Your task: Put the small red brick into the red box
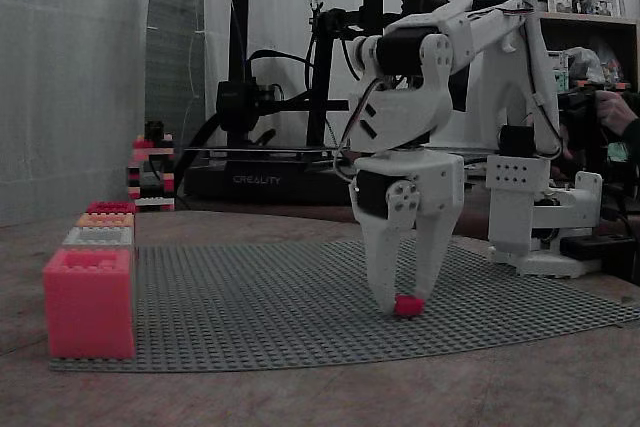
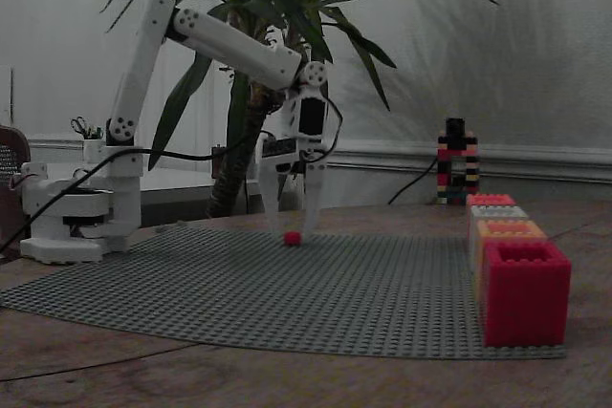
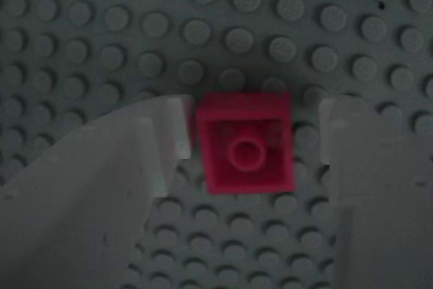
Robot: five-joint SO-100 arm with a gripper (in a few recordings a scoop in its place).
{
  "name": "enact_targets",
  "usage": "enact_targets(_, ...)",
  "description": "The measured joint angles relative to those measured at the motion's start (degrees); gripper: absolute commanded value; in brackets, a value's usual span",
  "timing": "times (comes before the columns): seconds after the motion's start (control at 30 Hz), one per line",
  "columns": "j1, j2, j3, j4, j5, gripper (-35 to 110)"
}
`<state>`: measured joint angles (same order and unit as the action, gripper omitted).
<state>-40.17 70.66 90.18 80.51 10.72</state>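
Observation:
The small red brick [image 3: 247, 143] sits on the studded grey baseplate [image 1: 260, 307], upside down, its hollow underside facing up. My white gripper [image 3: 256, 133] is down at the plate with a finger on each side of it. In the wrist view the left finger [image 3: 162, 140] meets the brick's edge and the right finger [image 3: 358, 147] stands a small gap away, so the gripper is open. Both fixed views show the brick [image 1: 408, 305] [image 2: 293, 237] between the fingertips of the gripper [image 1: 405, 297] [image 2: 296, 228]. The red box [image 1: 88, 302] [image 2: 524, 291] stands at the plate's near corner, far from the gripper.
Behind the red box runs a row of boxes: orange [image 2: 507, 231], grey [image 2: 497, 212] and another red [image 2: 490, 200]. A tower of stacked bricks [image 2: 457, 161] stands at the back. The arm's base [image 2: 67, 222] sits off the plate; a 3D printer [image 1: 300, 87] stands behind.

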Motion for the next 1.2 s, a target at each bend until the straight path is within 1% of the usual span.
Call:
enact_targets(0.1, 0.0, 0.0, 0.44, 0.0, 0.0, 7)
enact_targets(0.3, -0.18, 0.09, 0.0, -0.09, 1.05, 0)
enact_targets(0.73, -0.09, 0.35, -1.41, 0.18, 0.53, 0)
enact_targets(1.0, -0.44, 0.88, -5.8, 0.44, 0.88, 0)
enact_targets(1.2, 2.2, 1.05, -8.35, -1.05, 1.05, 0)
